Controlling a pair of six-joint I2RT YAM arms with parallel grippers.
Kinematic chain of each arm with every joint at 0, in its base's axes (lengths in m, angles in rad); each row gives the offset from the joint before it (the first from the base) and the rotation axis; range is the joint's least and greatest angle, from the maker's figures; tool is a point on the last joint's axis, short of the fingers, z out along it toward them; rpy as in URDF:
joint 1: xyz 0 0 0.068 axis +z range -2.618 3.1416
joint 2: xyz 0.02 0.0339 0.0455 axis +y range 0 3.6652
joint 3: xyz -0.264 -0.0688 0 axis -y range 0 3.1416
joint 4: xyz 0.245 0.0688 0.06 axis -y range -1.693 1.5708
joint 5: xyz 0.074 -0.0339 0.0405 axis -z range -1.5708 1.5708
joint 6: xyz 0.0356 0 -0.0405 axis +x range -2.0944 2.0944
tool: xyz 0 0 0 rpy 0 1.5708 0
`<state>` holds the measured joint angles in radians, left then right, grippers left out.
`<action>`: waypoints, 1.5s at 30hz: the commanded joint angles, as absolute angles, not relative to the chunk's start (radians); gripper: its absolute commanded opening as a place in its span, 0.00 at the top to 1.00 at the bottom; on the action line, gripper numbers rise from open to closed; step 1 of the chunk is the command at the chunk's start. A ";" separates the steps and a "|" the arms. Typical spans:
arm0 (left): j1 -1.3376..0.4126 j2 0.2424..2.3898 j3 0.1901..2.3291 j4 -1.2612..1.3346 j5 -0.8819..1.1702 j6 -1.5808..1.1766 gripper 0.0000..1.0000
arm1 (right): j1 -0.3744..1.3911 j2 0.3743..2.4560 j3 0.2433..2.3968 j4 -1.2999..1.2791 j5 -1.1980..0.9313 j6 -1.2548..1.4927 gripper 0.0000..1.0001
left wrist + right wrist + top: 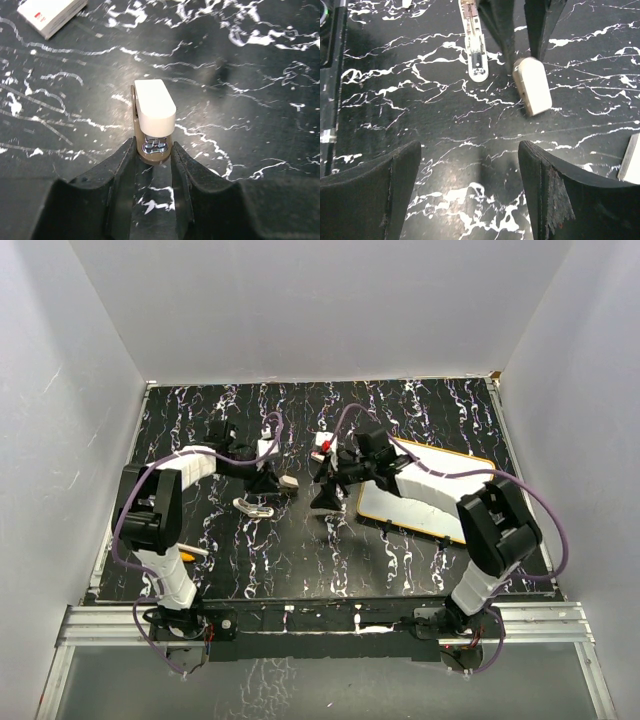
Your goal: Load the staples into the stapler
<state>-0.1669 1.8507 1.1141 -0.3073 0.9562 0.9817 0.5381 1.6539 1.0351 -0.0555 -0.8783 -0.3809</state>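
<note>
My left gripper (155, 150) is clamped on the tail end of the small stapler (156, 107), up off the table (260, 100). I judge this is to pass it to my right gripper. My right gripper (469, 149) hangs wide open and holds nothing. The box of staples (50, 12) lies apart, beyond the stapler, unobstructed. A second, opened stapler (475, 50) lies beside my left fingers, and a whiteboard (380, 502) sits under my right arm.
</note>
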 commanded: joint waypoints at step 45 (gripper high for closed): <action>-0.256 1.740 0.931 -0.219 0.954 1.017 1.00 | 0.599 1.902 1.071 0.349 -0.813 -0.330 0.89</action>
